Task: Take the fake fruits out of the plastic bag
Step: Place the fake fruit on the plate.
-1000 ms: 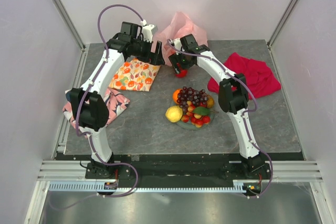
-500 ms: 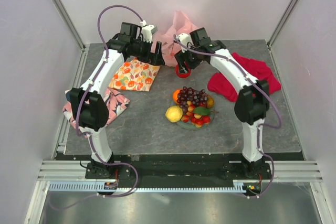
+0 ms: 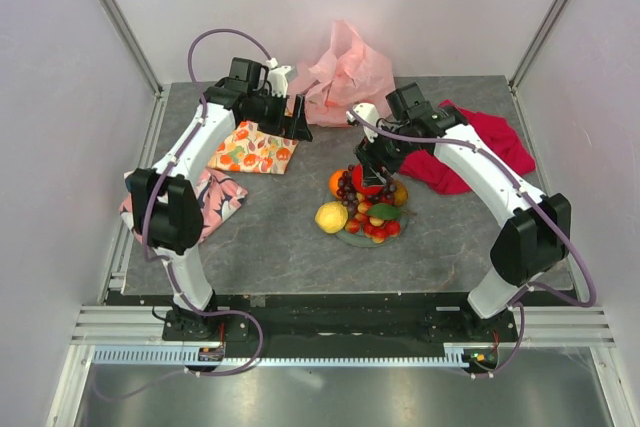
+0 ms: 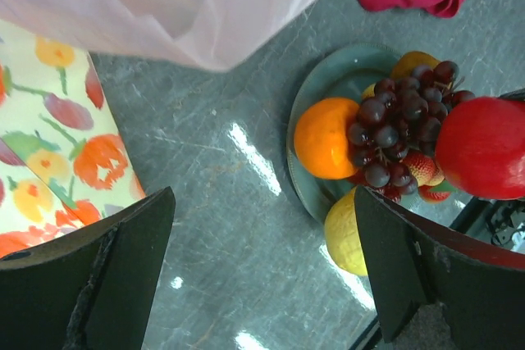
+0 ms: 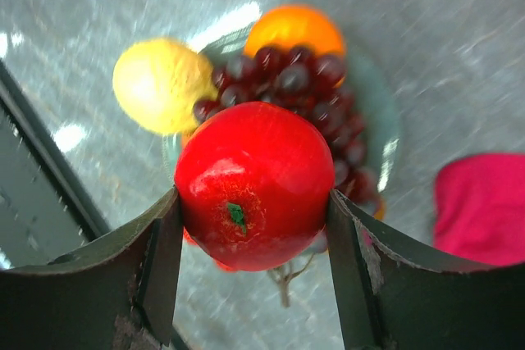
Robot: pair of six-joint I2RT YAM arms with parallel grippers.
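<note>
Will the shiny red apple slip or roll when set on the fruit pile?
Probably slippery: the glossy red plastic apple shows bright highlights. Likely to roll: it is round, and the dark purple grape bunch beneath the right hand is bumpy.

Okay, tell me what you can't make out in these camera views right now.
1. Inside of the plastic bag: top view shows only crumpled film, left wrist view crops it at its top edge; fruit inside cannot be told.
2. Small red pieces on the plate: too small from above; in the blurred right wrist view the red apple in the right claw hides most of them.
</note>
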